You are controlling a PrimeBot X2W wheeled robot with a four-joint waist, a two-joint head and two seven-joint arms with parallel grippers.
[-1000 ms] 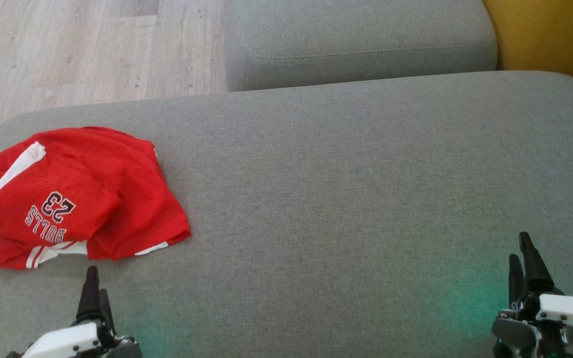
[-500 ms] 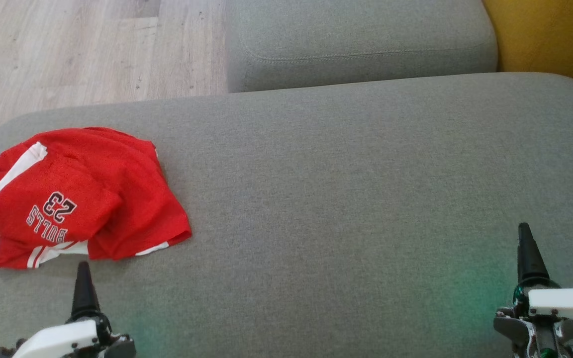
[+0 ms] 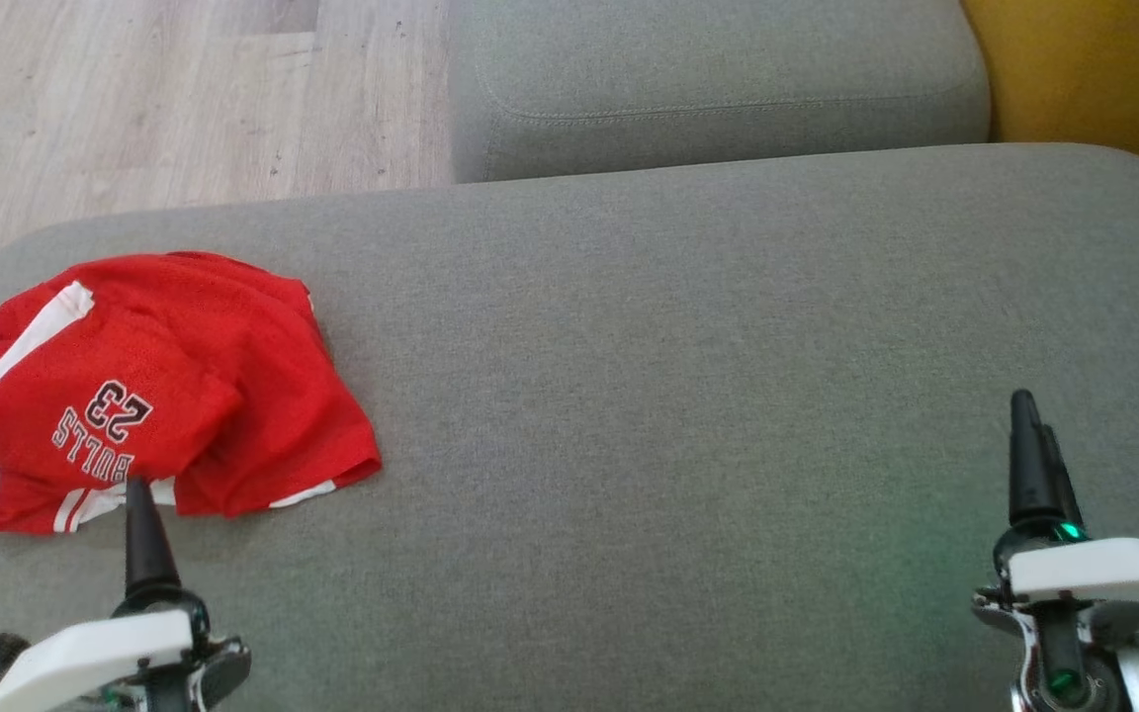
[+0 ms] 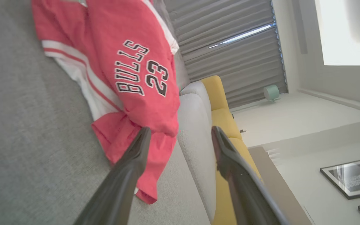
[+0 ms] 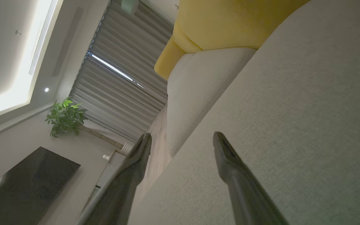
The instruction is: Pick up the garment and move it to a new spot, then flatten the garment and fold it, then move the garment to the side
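Red garment [image 3: 154, 386] is bunched up at the left end of the grey sofa cushion [image 3: 629, 396]. My left hand [image 3: 136, 494] sits right at its near edge, spread wide open. Way off right, my right hand [image 3: 1034, 415] is spread too, over bare cushion.

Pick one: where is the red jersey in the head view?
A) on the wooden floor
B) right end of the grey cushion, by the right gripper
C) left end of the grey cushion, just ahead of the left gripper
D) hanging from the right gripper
C: the red jersey lies crumpled at the left end of the grey cushion, with the open left gripper pointing at its near hem.
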